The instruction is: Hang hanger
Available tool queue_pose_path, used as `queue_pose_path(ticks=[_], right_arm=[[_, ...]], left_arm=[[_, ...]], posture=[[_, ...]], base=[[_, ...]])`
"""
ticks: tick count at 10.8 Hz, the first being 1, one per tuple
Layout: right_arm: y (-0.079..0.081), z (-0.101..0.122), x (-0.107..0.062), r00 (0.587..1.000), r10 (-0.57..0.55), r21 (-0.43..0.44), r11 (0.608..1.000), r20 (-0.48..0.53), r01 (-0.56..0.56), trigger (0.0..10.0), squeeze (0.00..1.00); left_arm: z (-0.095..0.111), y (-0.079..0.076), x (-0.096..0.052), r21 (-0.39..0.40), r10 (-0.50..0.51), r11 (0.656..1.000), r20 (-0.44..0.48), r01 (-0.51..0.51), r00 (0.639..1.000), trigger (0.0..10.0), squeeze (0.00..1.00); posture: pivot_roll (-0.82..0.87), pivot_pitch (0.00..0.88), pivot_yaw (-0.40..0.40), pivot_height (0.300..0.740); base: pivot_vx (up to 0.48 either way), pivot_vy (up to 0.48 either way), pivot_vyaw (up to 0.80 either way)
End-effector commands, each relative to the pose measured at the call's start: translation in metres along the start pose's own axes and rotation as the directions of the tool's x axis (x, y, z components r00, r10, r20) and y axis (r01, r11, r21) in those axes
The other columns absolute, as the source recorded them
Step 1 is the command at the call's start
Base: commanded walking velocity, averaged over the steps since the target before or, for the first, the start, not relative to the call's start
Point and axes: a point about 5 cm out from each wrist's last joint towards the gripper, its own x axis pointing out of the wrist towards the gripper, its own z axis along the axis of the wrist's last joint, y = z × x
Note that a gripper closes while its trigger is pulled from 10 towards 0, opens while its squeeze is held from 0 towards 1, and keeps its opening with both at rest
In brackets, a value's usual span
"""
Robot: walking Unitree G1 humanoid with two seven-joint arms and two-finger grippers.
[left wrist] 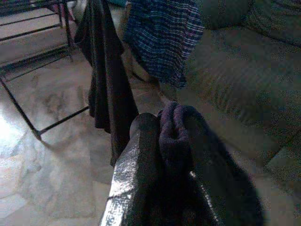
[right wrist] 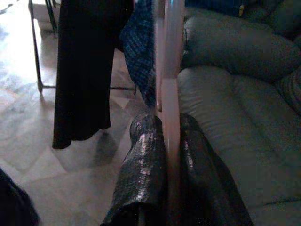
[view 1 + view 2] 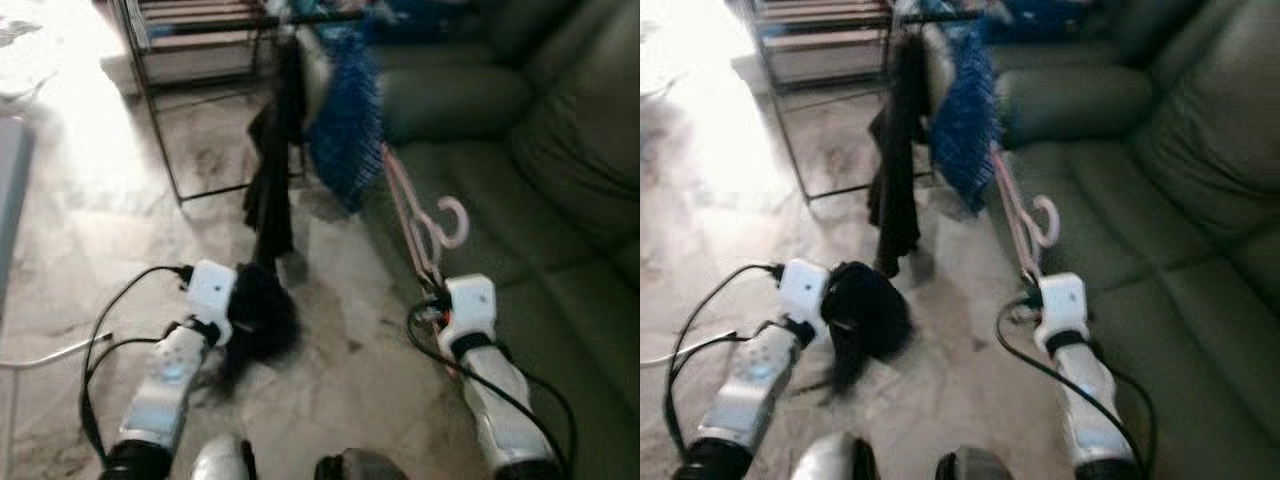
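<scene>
Beside the sofa [image 3: 560, 200] edge, right gripper [image 2: 169, 141] clamps pink hanger [image 3: 425, 225]; left gripper [image 1: 164, 141] grips dark cloth [image 3: 262, 310].

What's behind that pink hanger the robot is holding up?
Behind the pink hanger, held by the right gripper, hangs a blue checked cloth and a green sofa. The cloth hides the rail's far end.

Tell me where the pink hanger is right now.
The pink hanger is clamped in the right claw, hook pointing right, beside the sofa, below the blue checked cloth.
</scene>
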Motion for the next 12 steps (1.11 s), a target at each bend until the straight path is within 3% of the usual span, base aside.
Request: queue_pose_path(ticks=[1,2,7,9,12], right_arm=[[-0.0036,0.0010,0.0005,1.000,-0.008,-0.004,1.000,0.003,0.008,10.0,0.00],[-0.0036,0.0028,0.0027,1.000,-0.008,-0.006,1.000,0.007,0.008,10.0,0.00],[-0.0012,0.0062,0.0055,1.000,-0.001,-0.018,1.000,0.019,0.001,10.0,0.00],[-0.0022,0.0065,0.0062,1.000,-0.003,-0.020,1.000,0.021,0.003,10.0,0.00],[-0.0022,0.0060,0.0053,1.000,0.000,-0.022,1.000,0.017,0.000,10.0,0.00]], left_arm=[[0.0111,-0.0033,0.0025,0.006,-0.006,1.000,0.054,0.006,0.998,10.0,0.00],[0.0142,-0.0054,0.0031,0.008,-0.014,1.000,0.070,0.014,0.997,10.0,0.00],[0.0190,-0.0114,0.0031,0.004,-0.042,0.999,0.095,0.042,0.995,10.0,0.00],[0.0191,-0.0103,0.0030,-0.001,-0.047,0.999,0.094,0.047,0.994,10.0,0.00],[0.0172,-0.0127,0.0024,-0.010,-0.062,0.998,0.085,0.063,0.994,10.0,0.00]], posture=[[0.03,0.143,-0.074,0.740],[0.03,0.167,-0.069,0.740],[0.03,0.183,-0.076,0.740],[0.02,0.182,-0.078,0.740],[0.02,0.180,-0.079,0.740]], base=[[0.000,0.000,0.00],[0.000,0.000,0.00],[0.000,0.000,-0.76],[0.000,-0.309,-0.57],[0.000,-0.375,0.00]])
